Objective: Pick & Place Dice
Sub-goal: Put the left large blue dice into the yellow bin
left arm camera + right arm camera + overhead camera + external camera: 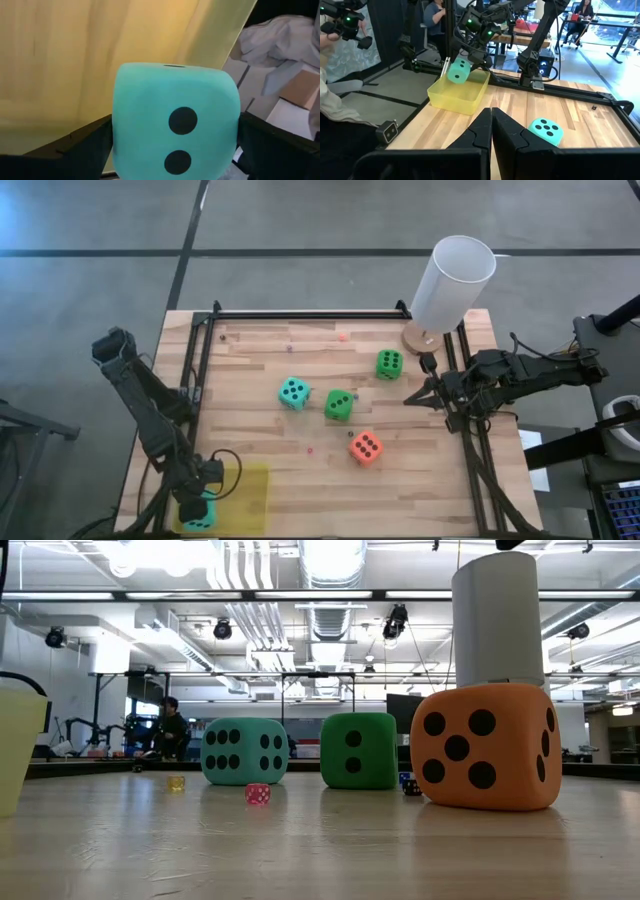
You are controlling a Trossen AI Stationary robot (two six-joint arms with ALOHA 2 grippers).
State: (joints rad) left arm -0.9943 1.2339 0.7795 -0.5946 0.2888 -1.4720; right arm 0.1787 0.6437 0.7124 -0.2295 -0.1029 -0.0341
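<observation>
Looking down from the high view, we saw the left tool over the yellow tray at the table's near left corner, its jaws holding a teal die. The right tool waited clenched, empty. Four dice remained mid-table. Low view: orange-red die nearest. Left wrist view: the teal die sat gripped between the fingers. No writing was readable.

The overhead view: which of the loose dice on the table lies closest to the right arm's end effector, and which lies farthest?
From the right end effector, which waits at the table's right edge:
1. Green die, just up-table from it, nearest.
2. Orange-red die, down-table, toward the near edge.
3. Second green die, mid-table; close to the orange-red one's distance, so hard to call.
4. Teal die, farthest left.
</observation>
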